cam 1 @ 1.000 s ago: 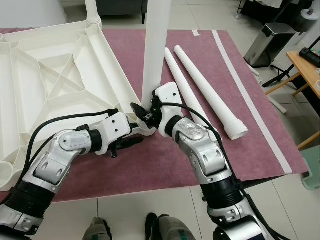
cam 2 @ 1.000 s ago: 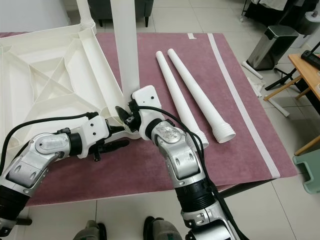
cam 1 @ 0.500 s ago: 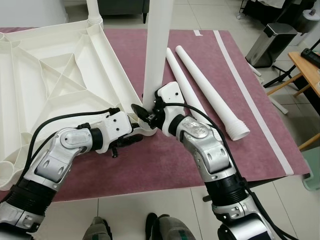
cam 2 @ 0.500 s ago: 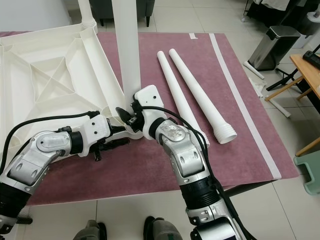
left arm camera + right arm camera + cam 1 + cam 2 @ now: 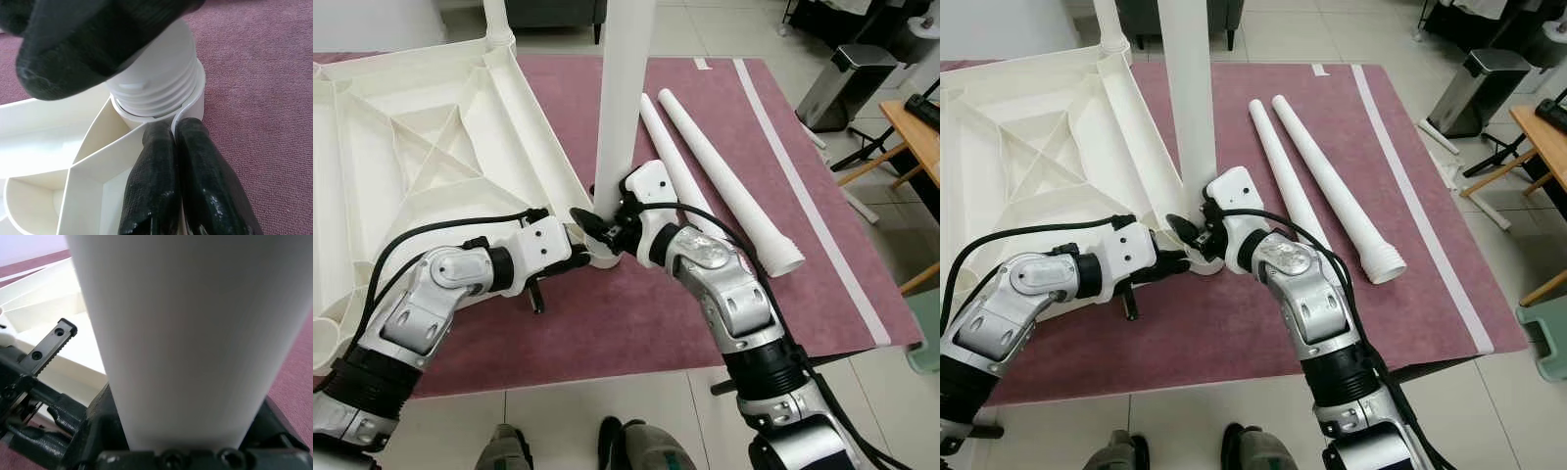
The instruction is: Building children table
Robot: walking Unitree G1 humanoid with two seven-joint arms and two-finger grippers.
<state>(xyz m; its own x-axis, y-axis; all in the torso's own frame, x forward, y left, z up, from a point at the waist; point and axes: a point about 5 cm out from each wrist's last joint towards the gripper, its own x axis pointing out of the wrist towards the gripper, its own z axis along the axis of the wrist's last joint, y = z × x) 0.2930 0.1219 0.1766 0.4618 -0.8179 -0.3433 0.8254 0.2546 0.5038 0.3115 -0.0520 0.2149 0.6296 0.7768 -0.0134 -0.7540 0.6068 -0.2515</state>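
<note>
Two loose legs [image 5: 720, 176]: white tapered tubes lying side by side on the maroon rug [image 5: 636, 313], just right of where I work; the outer one ends in a ribbed, flared collar toward the rug's right edge.
Table top [image 5: 421, 166]: white plastic, upside down on the left half of the rug, its underside showing raised ribs that cross in diagonals and a round socket at each corner I can see.
Upright leg [image 5: 625, 88]: white, smooth, standing vertical in the corner socket [image 5: 193, 105] nearest the rug's middle; my left wrist view shows its threaded end sitting in the socket's ring, several threads above the rim.
Far leg [image 5: 494, 18]: another white leg stands in the corner socket at the back.
My right gripper [image 5: 597, 220]: wrapped round the base of the upright leg, one black finger curving in front of it, the leg pressed into the black palm in my right wrist view; clamped on it.
My left gripper [image 5: 1180, 262]: down at the same corner, its two black fingers [image 5: 195, 166] pressed together with the thin socket wall pinched between them.
My left arm: lying across the front edge of the table top.
Surroundings: grey tiled floor, a silver pedal bin [image 5: 842, 83] beyond the rug's right edge, a wooden table corner [image 5: 915, 127] further right.
</note>
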